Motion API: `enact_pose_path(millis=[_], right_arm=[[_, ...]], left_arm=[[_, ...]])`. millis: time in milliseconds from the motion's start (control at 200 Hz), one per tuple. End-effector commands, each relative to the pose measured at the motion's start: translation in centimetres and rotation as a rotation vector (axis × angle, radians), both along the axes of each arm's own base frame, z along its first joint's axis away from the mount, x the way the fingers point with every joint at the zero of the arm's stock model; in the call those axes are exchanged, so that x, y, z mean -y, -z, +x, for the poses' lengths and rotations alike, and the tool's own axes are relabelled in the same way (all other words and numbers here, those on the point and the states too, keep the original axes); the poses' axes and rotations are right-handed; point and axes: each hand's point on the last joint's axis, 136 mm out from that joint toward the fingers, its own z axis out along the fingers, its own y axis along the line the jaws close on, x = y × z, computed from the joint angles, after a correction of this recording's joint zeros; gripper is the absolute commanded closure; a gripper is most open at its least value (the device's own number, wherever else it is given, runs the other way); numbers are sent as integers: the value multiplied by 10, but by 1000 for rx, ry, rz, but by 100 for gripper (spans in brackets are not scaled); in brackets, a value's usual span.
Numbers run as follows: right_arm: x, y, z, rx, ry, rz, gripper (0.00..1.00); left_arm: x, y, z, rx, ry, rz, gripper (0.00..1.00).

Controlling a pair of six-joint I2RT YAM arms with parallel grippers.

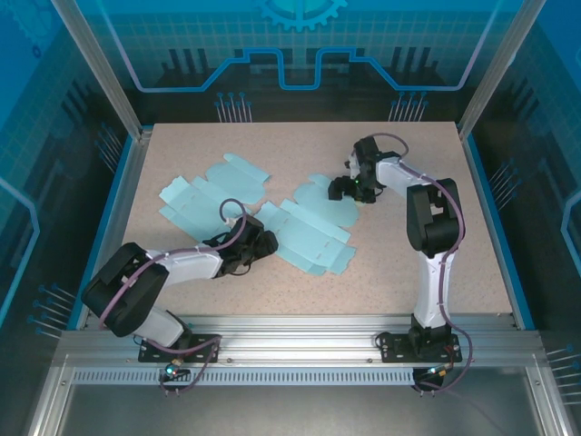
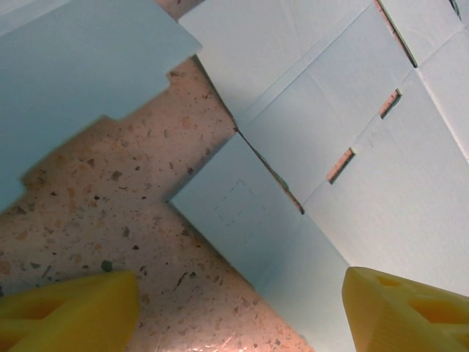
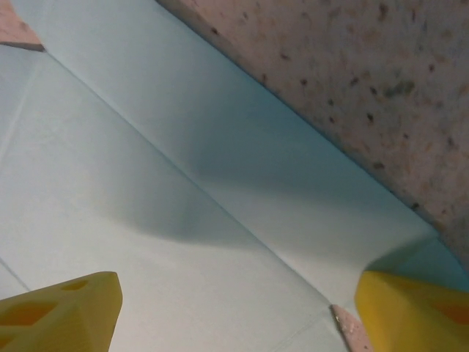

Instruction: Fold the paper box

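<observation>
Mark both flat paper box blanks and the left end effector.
left box blank [image 1: 195,195]: top external view, on its middle panel.
right box blank [image 1: 313,238]: top external view, on its central panel.
left end effector [image 2: 238,308]: left wrist view, midway between its yellow fingertips.

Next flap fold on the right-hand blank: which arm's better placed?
Likely left: left claw straddles a small flap corner, one finger over bare table. Right claw has mostly flat panel beneath.
</observation>
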Motion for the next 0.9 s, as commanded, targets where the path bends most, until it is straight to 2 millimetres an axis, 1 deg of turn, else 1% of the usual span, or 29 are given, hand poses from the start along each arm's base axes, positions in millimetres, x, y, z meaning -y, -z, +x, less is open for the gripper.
enact_pose_path(millis=[0, 340, 630, 690, 785, 895], right_arm=[[6, 4, -16, -43, 51, 8, 15], [17, 11, -48, -73, 148, 30, 15], [32, 1, -84, -48, 216, 13, 15], [35, -1, -91, -44, 220, 2, 15], [42, -8, -100, -31, 225, -24, 15], [49, -22, -107, 5, 221, -53, 14]], left_arm=[[55, -6, 21, 55, 112, -223, 28], [78, -35, 44, 213, 201, -289, 45], [90, -49, 51, 294, 245, -353, 60], [91, -53, 51, 308, 255, -348, 67], [87, -62, 53, 336, 267, -323, 85], [79, -79, 55, 378, 289, -273, 95]])
